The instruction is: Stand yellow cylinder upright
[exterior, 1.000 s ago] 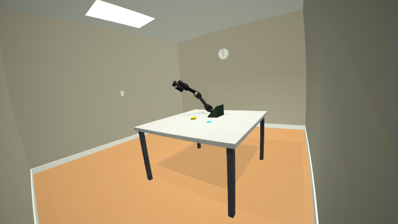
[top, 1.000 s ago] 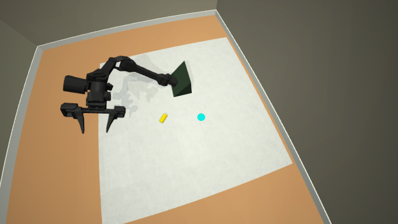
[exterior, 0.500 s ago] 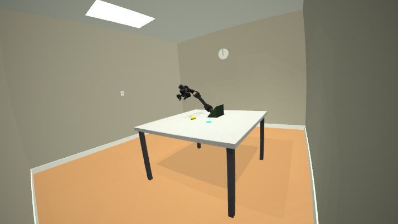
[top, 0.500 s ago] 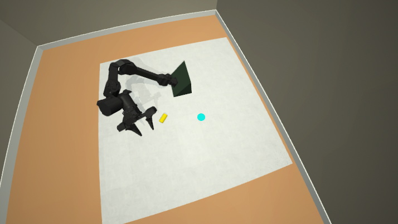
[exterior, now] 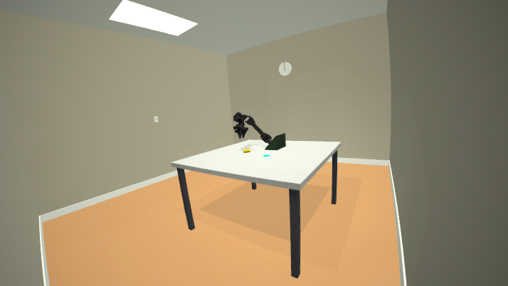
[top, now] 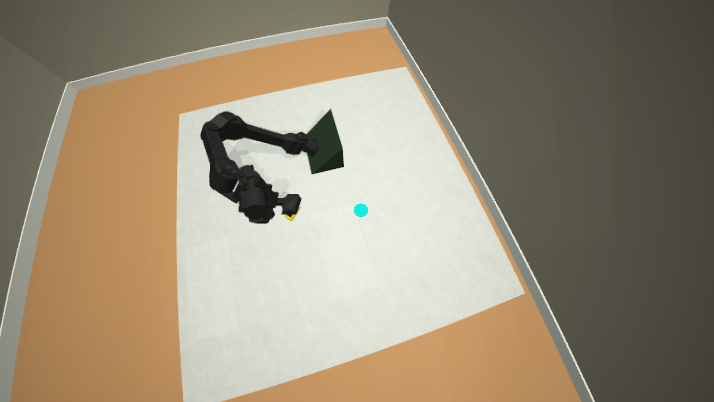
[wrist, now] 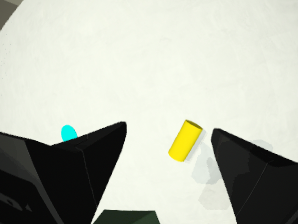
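Below the hand [exterior: 242, 136] [wrist: 169, 131], its fingers apart, the cylinder [top: 291, 217] [exterior: 247, 151] [wrist: 185, 140] lies inward from the table's [top: 320, 280] [exterior: 235, 167] [wrist: 145, 60] edges, whole in the wrist view but mostly hidden from above.

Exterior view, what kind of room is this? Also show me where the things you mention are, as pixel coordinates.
Possibly a robot test room: a small black arm [top: 265, 134] [exterior: 258, 129] on a white table [top: 325, 300] [exterior: 249, 165], with a cyan target circle [top: 361, 210] [exterior: 266, 155] [wrist: 68, 133], beneath a plain wall clock [exterior: 284, 69].
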`<state>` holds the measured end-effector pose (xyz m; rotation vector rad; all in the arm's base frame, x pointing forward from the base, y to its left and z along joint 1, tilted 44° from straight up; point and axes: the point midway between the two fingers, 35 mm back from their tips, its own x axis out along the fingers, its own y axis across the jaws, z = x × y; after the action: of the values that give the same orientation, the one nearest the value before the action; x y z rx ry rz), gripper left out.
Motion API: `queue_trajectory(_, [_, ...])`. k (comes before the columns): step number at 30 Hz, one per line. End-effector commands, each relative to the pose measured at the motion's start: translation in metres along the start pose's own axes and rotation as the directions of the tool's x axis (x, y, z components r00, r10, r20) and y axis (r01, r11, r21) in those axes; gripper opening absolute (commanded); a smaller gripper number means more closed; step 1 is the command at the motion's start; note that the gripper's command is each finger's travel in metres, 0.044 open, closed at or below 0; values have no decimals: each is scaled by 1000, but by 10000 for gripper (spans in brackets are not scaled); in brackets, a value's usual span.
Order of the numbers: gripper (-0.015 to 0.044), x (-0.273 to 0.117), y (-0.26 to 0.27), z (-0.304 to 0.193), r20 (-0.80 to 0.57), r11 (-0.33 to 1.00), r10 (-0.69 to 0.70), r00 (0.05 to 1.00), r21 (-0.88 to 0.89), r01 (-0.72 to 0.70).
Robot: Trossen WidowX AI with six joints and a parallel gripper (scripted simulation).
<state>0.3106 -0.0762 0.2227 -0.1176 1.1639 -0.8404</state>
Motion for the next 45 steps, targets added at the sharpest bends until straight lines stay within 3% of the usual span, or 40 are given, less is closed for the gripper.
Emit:
queue_trajectory(1, [309,19,-18,-35,-141,961,-220,965,137,239])
queue_trajectory(11, [309,21,-19,-35,-142,961,-219,965,141,239])
queue_trajectory(18, [309,114,-39,-51,-186,920,-198,962,302,248])
queue_trajectory(20, [309,124,-42,-54,-189,914,-198,962,319,251])
queue_trajectory(23, [309,124,-42,-54,-189,914,-198,962,319,251])
queue_trajectory(31, [105,124,-42,-54,-189,914,-198,962,319,251])
queue_trajectory(45, [105,103,-35,-47,-187,924,-190,964,297,240])
